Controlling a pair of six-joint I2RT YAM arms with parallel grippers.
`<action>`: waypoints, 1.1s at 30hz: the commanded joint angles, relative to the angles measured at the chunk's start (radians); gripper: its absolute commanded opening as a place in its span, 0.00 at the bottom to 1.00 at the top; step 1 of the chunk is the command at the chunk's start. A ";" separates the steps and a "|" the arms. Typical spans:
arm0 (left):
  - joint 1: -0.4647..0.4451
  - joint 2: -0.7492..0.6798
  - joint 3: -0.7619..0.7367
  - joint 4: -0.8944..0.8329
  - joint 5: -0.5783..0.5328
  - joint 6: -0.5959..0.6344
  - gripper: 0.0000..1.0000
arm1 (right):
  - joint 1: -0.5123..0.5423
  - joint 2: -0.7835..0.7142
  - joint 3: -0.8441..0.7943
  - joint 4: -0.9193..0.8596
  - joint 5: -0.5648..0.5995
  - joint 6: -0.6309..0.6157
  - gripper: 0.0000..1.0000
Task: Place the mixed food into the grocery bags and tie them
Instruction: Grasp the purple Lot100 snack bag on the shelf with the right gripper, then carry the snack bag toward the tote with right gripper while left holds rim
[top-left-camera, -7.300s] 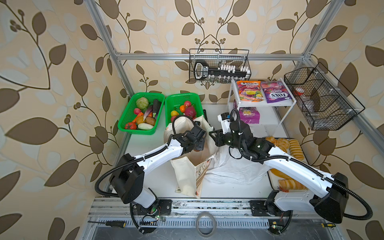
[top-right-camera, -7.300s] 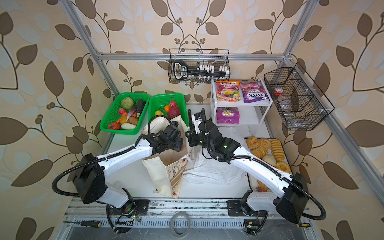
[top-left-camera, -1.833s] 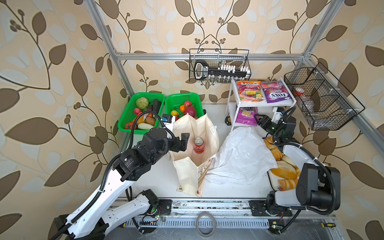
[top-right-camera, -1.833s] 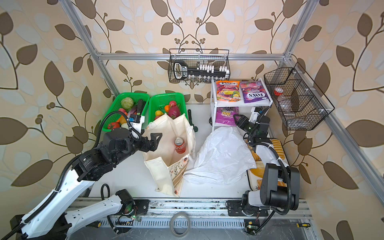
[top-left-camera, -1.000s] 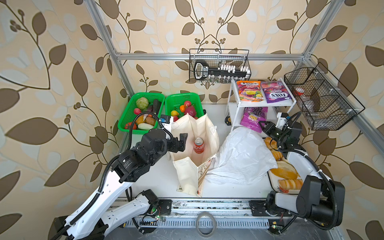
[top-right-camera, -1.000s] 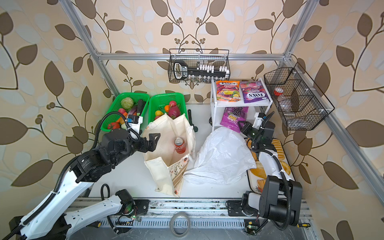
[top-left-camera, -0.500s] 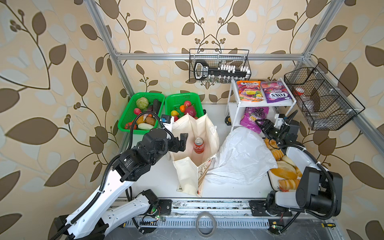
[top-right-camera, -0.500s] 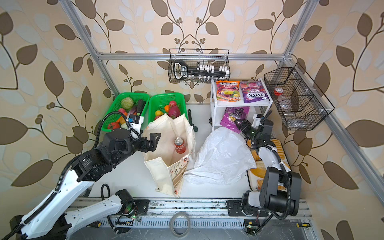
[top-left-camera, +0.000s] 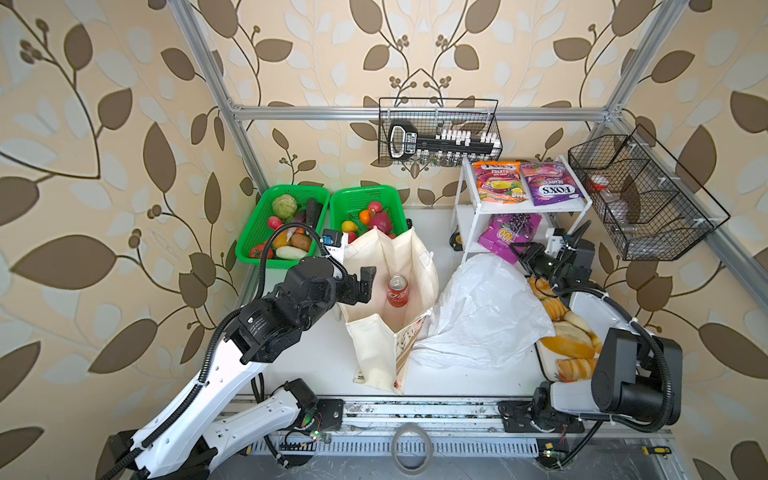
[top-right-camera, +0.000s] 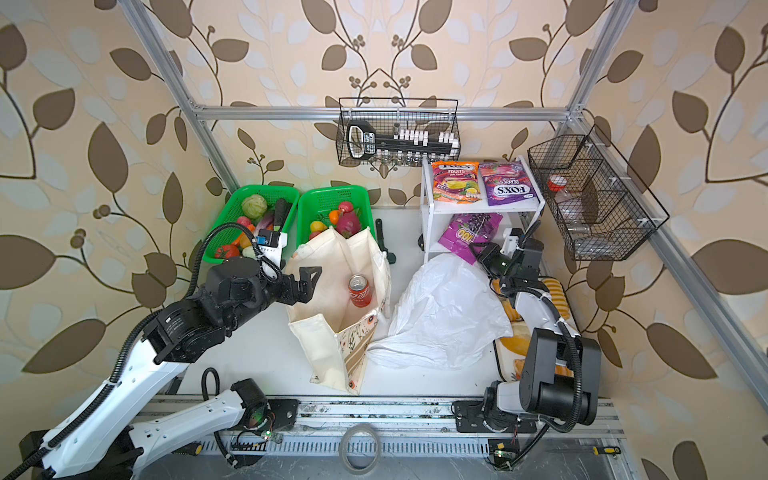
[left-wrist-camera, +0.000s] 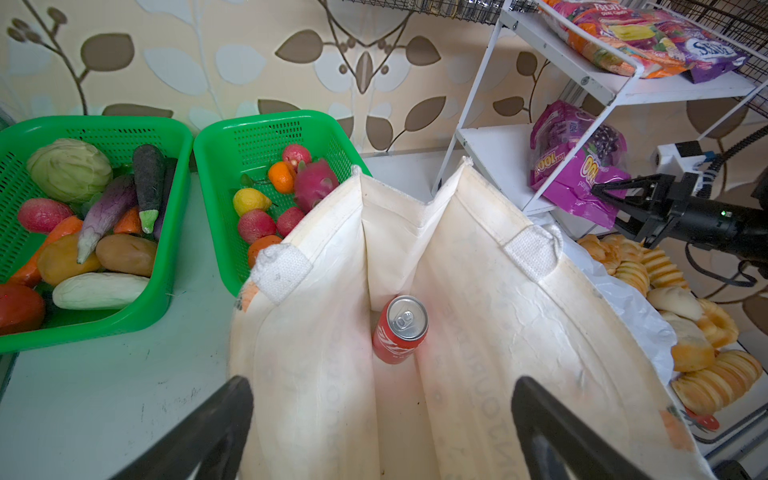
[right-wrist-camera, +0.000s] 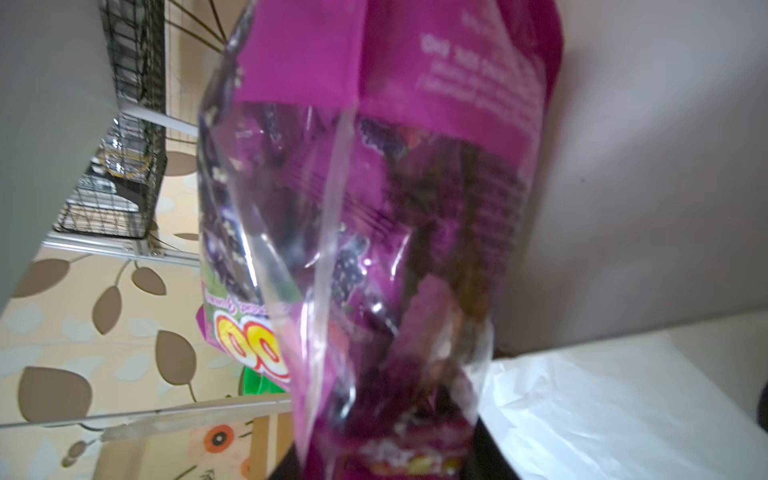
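The cream cloth tote (top-left-camera: 399, 345) stands open mid-table with a red soda can (top-left-camera: 397, 291) upright inside. My left gripper (top-left-camera: 365, 284) is open at the tote's left rim, and its fingers (left-wrist-camera: 224, 415) straddle the near wall. The white plastic bag (top-left-camera: 482, 316) lies crumpled to the tote's right. A purple snack packet (top-left-camera: 507, 232) leans out of the lower shelf, and my right gripper (top-left-camera: 521, 251) is shut on its lower edge (right-wrist-camera: 374, 208). Toy fruits, among them a pink dragon fruit (top-left-camera: 381, 222), sit in the right green basket (top-left-camera: 368, 197). The orange FOX'S pouch (top-left-camera: 498, 183) lies on the top shelf.
A green basket of vegetables (top-left-camera: 266, 208) stands at the back left. The white shelf rack (top-left-camera: 461, 195) also carries a purple FOX'S pouch (top-left-camera: 548, 185). A tray of bread (top-left-camera: 569, 340) lies under my right arm. Wire baskets (top-left-camera: 440, 133) (top-left-camera: 640, 199) hang on the back and right frame.
My right gripper has moved across and down to the shelf front and now clamps the purple packet's lower edge. The left arm has moved up and to the left; the tote has stayed in place.
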 joint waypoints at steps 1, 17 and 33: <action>0.010 -0.016 -0.010 0.007 -0.028 -0.010 0.99 | -0.002 -0.024 -0.038 0.011 0.032 0.013 0.18; 0.011 -0.038 0.008 -0.021 -0.098 -0.014 0.99 | -0.004 -0.407 -0.031 -0.242 -0.032 -0.049 0.00; 0.143 0.026 0.070 -0.171 -0.235 -0.056 0.99 | 0.122 -0.753 0.206 -0.584 -0.117 -0.019 0.00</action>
